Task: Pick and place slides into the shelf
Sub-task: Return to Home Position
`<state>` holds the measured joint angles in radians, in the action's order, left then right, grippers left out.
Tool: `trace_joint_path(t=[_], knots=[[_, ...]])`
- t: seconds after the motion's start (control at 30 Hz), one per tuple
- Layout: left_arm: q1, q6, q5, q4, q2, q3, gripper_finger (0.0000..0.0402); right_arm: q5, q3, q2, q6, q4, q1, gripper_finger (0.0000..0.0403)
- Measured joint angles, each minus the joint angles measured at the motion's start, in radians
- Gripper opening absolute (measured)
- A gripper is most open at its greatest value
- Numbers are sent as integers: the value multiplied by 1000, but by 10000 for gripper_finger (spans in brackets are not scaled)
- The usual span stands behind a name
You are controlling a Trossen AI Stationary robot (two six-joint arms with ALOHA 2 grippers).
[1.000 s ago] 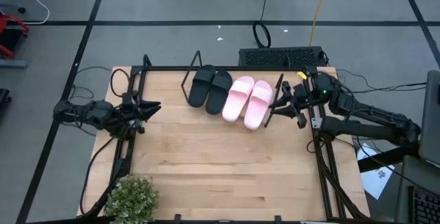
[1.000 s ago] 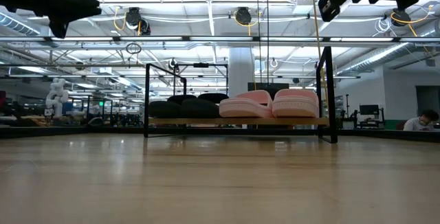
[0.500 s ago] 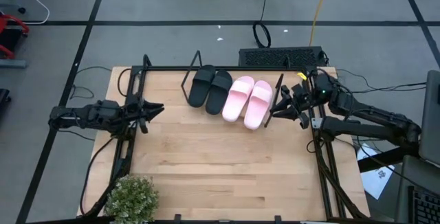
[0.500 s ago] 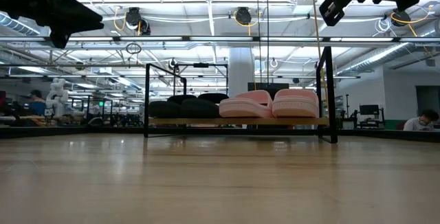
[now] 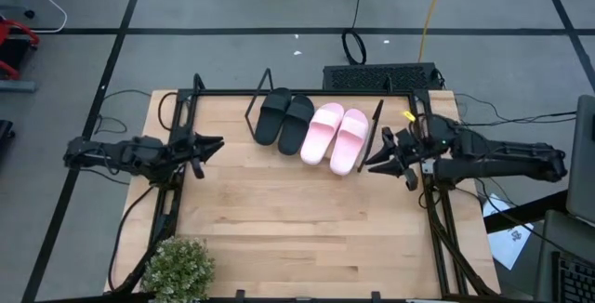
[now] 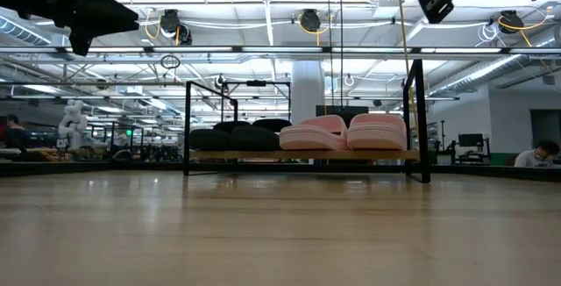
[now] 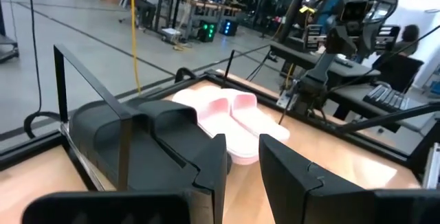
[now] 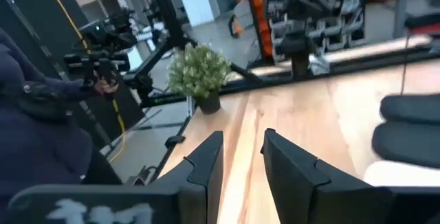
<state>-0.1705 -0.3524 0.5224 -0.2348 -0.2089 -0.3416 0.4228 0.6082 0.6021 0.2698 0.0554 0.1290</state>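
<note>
Overhead, a light wooden surface (image 5: 297, 229) carries a low slanted shelf (image 6: 298, 155) at the middle of its far edge. All four slides rest on the shelf side by side, the black pair (image 5: 284, 117) to the left and the pink pair (image 5: 337, 138) to the right. A potted plant (image 5: 177, 266) sits at the near left corner. The left claw (image 5: 212, 143) hangs over the left edge, fingers slightly parted, holding nothing. The right claw (image 5: 376, 161) hangs near the right edge, just beside the shelf's right end, also parted and empty. Placing looks finished, and the step in hand appears to be parking both arms at home. That calls for the right arm to pull back without catching the shelf's rod legs.
</note>
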Motion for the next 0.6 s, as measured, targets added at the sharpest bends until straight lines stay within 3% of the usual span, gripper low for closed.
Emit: trace_joint_path(t=[0.13,0.27,0.43,0.6], knots=[[-22,3,2,-41,52,0,86,-93,-62,-98,31,-1,-50,96],[-54,-7,16,-64,51,0,86,-170,-158,-183,53,-115,-114,96],[-99,-35,122,-87,32,0,86,-264,-255,-252,92,-147,-178,96],[-137,-44,196,-112,31,1,86,-272,-316,-326,103,-148,-193,96]])
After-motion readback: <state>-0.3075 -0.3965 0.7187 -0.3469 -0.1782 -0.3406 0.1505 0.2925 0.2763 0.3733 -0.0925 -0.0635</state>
